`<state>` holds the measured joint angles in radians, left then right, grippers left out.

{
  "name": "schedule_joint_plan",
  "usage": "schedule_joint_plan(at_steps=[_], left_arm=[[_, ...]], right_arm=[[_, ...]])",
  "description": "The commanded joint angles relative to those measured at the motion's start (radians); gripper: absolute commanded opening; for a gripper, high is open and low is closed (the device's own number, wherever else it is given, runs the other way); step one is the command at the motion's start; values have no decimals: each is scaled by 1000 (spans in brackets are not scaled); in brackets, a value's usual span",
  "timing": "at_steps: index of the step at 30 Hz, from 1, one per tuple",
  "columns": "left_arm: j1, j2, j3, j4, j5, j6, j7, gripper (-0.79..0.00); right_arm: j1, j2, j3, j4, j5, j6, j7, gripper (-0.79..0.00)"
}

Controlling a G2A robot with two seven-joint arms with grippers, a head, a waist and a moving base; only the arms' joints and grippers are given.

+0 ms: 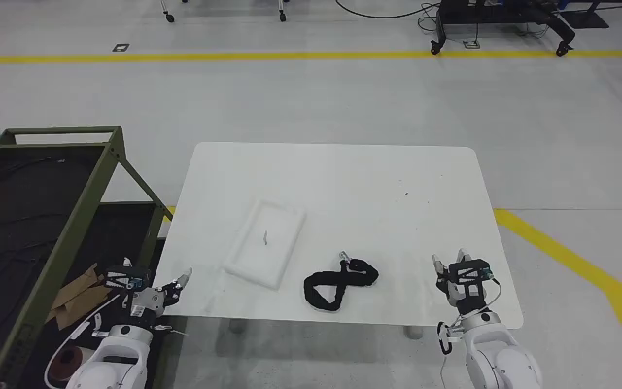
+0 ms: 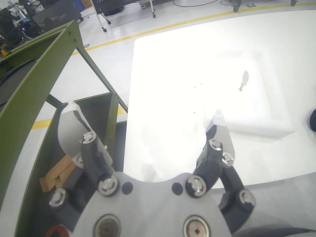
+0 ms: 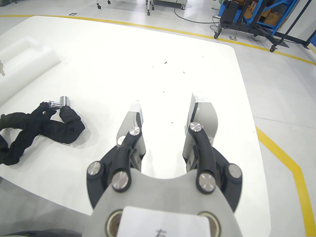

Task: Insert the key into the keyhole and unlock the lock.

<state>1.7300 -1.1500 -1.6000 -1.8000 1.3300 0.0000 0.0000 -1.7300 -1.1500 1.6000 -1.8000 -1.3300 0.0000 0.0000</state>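
On the white table (image 1: pixel 389 194), toward its near left part, lies a shallow white foam tray (image 1: pixel 255 279), and the key (image 1: pixel 264 236) rests inside it, near the middle, touching nothing else. The key is very small and pale against the tray. In the left wrist view it (image 2: pixel 244 80) shows only as a thin grey sliver, so its teeth cannot be made out. In the right wrist view the tray (image 3: pixel 29 57) is cut off at the picture's edge.

Just beside the tray, near the front edge of the table, lies the lock (image 1: pixel 326 282), a black covered cable twisted in a figure of eight. Its silver cylinder (image 3: pixel 64 100) points away from the robot. Whether the end that shows carries the keyhole I cannot tell. In the left wrist view only a dark corner of the lock (image 2: pixel 312 119) is visible.

The left gripper (image 2: pixel 144 109) hangs at the near left corner of the table with its fingers spread wide and nothing between them. One finger is above the table and the other is above the green frame (image 2: pixel 49 57) beside it. The right gripper (image 3: pixel 166 101) hangs above the near right corner, well apart from the lock, also spread and empty.
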Motion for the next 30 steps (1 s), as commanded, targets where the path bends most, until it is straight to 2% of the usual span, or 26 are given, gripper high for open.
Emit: schedule_joint_plan(at_steps=[1,23,24,26,30], left_arm=[[0,0,0,0,0,0,0,-1],[0,0,0,0,0,0,0,0],[-2,0,0,-1,2,0,-2,0],[-42,0,3,-3,2,2,-60,0],[-124,-2,4,-18,-110,-67,-183,0]], right_arm=[[0,0,0,0,0,0,0,-377],[0,0,0,0,0,0,0,-373],[0,0,0,0,0,0,0,0],[0,0,0,0,0,0,0,0],[0,0,0,0,0,0,0,0]])
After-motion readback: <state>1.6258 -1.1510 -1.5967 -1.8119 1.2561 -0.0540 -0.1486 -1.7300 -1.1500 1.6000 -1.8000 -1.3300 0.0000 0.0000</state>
